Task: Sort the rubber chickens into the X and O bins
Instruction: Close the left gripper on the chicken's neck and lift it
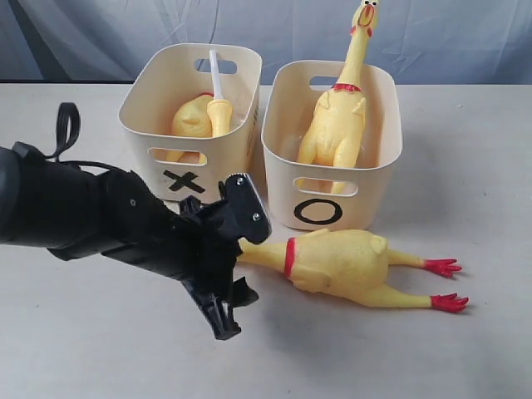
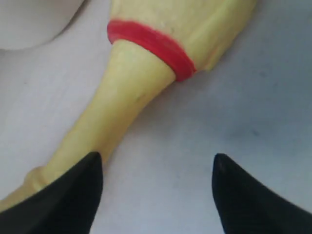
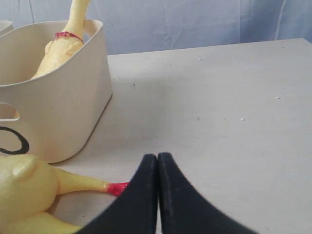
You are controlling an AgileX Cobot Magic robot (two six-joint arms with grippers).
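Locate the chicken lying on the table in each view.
Exterior: chicken lower centre-right, in front of the O bin.
Left wrist: neck and red band, close up, by the open left gripper.
Right wrist: body and red foot, between O bin and shut right gripper.
Landmark: O bin (exterior, right wrist).

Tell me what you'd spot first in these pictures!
A yellow rubber chicken lies on the table in front of the O bin, with the left arm's open end effector right at its neck. Another chicken stands in the O bin, its head poking high above the rim, while the X bin holds a third chicken.
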